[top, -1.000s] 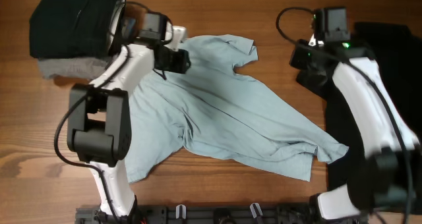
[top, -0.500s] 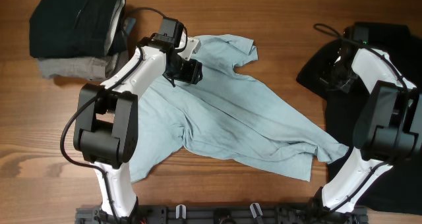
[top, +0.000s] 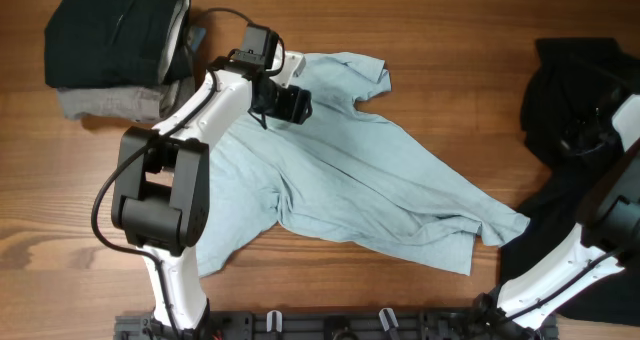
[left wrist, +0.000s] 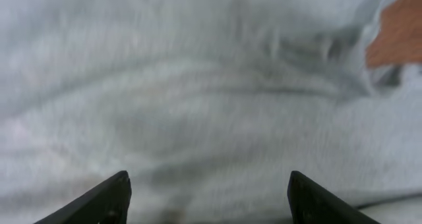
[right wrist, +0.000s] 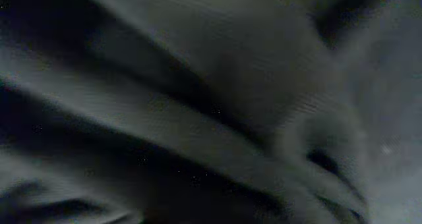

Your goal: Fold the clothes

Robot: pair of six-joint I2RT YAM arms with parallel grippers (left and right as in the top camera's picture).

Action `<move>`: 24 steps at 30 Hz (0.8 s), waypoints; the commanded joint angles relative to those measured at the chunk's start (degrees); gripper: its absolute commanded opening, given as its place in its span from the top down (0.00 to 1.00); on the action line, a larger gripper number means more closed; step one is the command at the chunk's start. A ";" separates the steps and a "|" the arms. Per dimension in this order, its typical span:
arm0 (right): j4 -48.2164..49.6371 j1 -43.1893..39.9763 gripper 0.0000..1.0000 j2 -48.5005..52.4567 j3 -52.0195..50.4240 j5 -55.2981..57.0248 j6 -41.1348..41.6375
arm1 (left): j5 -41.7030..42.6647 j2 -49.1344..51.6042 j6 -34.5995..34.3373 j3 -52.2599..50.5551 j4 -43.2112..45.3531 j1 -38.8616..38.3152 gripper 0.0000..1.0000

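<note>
The pale light-blue thin-fabric T-shirt (top: pixel 380 190) lies rumpled mid-frame. The left gripper (top: pixel 292 105) hovers spread over its upper-left part, likely to pinch. The right gripper (top: pixel 588 135) sits over the large black garment (top: pixel 555 70), far right, its grip hidden.

The overhead camera looks straight down on the whole surface (top: pixel 430 50), with the robot's side at 6 o'clock. The left wrist camera hangs very close over the blue T-shirt (left wrist: pixel 211 105), a patch near 11 o'clock from above. The right wrist camera is very close to the black garment (right wrist: pixel 198 85), at 3 o'clock from above.
</note>
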 commanded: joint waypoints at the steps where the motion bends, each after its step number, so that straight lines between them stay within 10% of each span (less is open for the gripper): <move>1: -0.28 1.88 0.66 -4.92 3.80 -10.03 -7.10 | 3.91 -1.53 -0.66 -0.22 4.39 -0.17 0.33; 15: -11.74 3.93 0.50 -24.59 3.80 -27.63 -11.96 | -1.57 9.20 0.87 -0.22 21.75 -2.34 0.85; 24: -14.23 5.11 0.51 -24.57 1.68 -23.21 -12.85 | -4.90 17.51 -4.33 -0.22 28.55 8.59 0.76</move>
